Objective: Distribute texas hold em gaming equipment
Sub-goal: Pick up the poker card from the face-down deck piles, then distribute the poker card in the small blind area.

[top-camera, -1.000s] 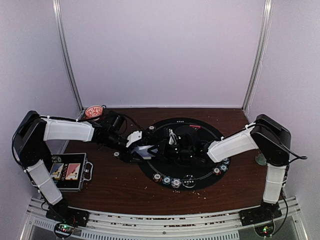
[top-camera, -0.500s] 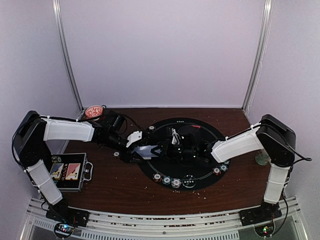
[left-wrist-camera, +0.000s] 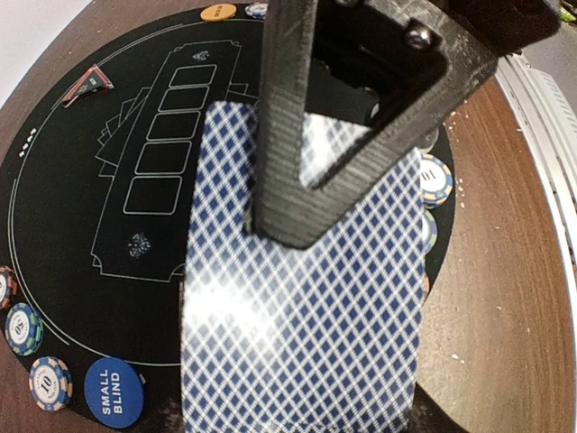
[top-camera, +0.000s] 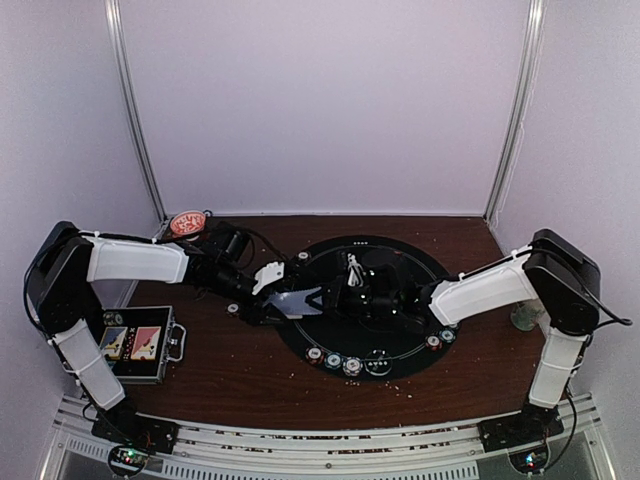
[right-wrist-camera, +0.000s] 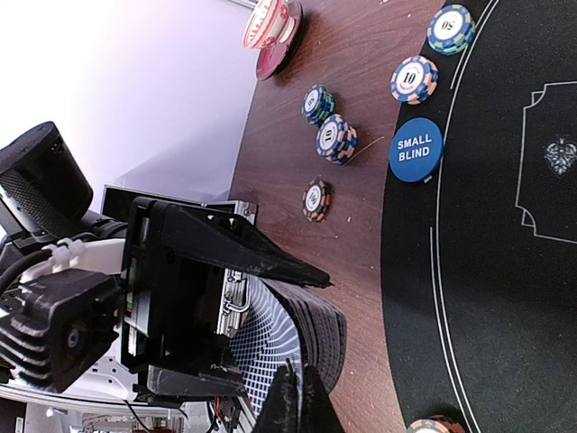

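Left tool (top-camera: 288, 300) is clamping the deck of playing cards (left-wrist-camera: 297, 334) above the black mat (left-wrist-camera: 54, 225) on the table (top-camera: 220, 380), offering its edge. Right tool (right-wrist-camera: 295, 401), fingers together, is working at that edge, probably to draw one card; whether one is caught cannot be told.

A mat (top-camera: 425, 265) is laid on the middle of the desk (top-camera: 230, 385), with chips (top-camera: 333, 360) ranged along its near rim. A case (top-camera: 140, 345) is set to its left, and a bowl (top-camera: 187, 222) behind that. The cards (top-camera: 295, 300) are held over the mat's left rim.
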You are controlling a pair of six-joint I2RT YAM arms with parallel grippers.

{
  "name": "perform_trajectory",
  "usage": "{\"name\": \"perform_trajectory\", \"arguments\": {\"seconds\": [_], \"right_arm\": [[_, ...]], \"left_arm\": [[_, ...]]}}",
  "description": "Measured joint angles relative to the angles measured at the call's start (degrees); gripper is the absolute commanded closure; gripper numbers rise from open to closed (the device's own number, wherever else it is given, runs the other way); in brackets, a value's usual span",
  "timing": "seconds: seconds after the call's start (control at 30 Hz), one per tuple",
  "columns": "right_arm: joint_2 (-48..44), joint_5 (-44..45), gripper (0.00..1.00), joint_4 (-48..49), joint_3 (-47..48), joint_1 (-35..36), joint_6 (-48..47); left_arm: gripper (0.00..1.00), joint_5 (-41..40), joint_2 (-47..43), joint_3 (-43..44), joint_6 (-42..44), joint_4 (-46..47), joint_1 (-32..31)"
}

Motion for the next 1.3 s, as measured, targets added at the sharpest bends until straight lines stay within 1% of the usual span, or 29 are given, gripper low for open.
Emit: {"name": "perform_trajectory", "arguments": {"seconds": [0.2,0.4,0.6,0.73,0.9,1.07,1.3], "right_arm": [[-3.6,0.0,1.00,0.2,-3.3,-1.6,0.1],[-9.5,0.0,1.00,0.2,-7.9,-6.3,0.0],[-14.4,0.7,1.00,-1.8,-10.9,-10.8,-1.5],[-15.0,1.5,1.00,-4.2,-11.4,-12.0,-3.5],[-9.4,0.4,1.00,-4.5,-9.9,-11.5,-4.6],[0.9,-2.2,1.00,-3.8,-4.7,-9.4,-4.4],[10.1,-5.6,1.00,-0.9,4.0,-6.4,-2.5]], "left_arm": [[0.41,-0.3,0.0,0.0,0.0,0.0,0.0],[0.41,-0.7,0.0,0.0,0.0,0.0,0.2],[0.41,-1.2,0.0,0.0,0.0,0.1,0.7],[0.41,-1.4,0.0,0.0,0.0,0.1,0.8],[0.41,-2.0,0.0,0.0,-0.4,0.2,1.2],[0.41,-2.4,0.0,0.0,-0.7,0.3,1.8],[0.41,-2.4,0.0,0.0,-0.9,0.3,2.2]]}}
